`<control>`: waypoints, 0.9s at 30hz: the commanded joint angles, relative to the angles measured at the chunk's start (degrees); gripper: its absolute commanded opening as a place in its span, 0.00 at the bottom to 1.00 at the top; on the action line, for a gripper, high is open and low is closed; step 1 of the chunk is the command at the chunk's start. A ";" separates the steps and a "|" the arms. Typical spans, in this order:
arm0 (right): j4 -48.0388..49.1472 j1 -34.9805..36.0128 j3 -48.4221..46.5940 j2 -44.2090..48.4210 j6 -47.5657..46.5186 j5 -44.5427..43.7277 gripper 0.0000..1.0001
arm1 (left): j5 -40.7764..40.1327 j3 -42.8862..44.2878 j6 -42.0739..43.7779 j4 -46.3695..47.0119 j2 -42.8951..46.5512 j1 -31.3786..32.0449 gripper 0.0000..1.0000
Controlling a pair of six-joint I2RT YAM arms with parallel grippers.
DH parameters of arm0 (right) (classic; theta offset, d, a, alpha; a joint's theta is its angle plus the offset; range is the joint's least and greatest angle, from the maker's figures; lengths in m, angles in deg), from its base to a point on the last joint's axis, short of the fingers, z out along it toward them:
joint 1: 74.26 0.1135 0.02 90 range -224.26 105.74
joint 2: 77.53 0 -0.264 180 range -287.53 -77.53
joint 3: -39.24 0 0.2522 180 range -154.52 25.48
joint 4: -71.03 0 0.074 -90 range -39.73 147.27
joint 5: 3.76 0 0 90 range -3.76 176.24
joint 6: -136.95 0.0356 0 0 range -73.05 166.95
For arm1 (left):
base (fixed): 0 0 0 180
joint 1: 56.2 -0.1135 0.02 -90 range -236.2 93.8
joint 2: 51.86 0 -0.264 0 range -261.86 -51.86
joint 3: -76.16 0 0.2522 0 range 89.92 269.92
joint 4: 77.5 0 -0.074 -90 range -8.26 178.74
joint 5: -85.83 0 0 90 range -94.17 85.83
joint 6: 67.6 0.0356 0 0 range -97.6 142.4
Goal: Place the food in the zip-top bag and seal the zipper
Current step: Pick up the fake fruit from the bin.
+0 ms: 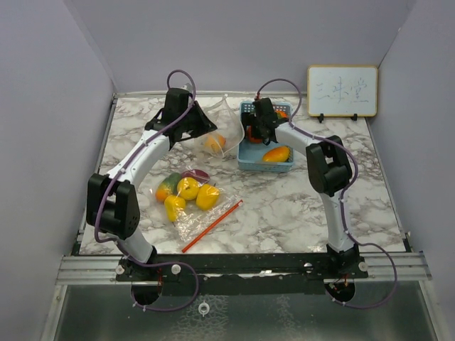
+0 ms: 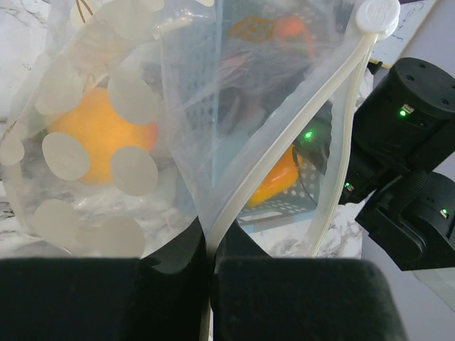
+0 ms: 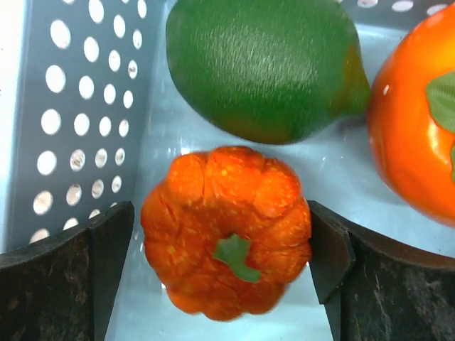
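jaws of the right claw [image 3: 220,245] stand apart, straddling a small ribbed orange toy pumpkin [image 3: 226,238] directly below in the light blue perforated plastic basket [image 3: 71,106], stem facing the claw. left claw [image 2: 211,284], clamped on the rim of the clear zip-top bag [image 2: 185,142], holds its mouth just beside that basket.

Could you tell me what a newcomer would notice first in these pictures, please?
The open right gripper straddles a small orange pumpkin inside the light blue basket, beside a green fruit. Left of the basket, the left gripper pinches the rim of a clear zip-top bag holding an orange fruit.
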 commanded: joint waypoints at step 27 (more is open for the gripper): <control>17.28 0.28 10.22 29.70 5.65 36.88 0.44 | 0.38 0.35 1.58 0.15 2.20 -0.53 0.00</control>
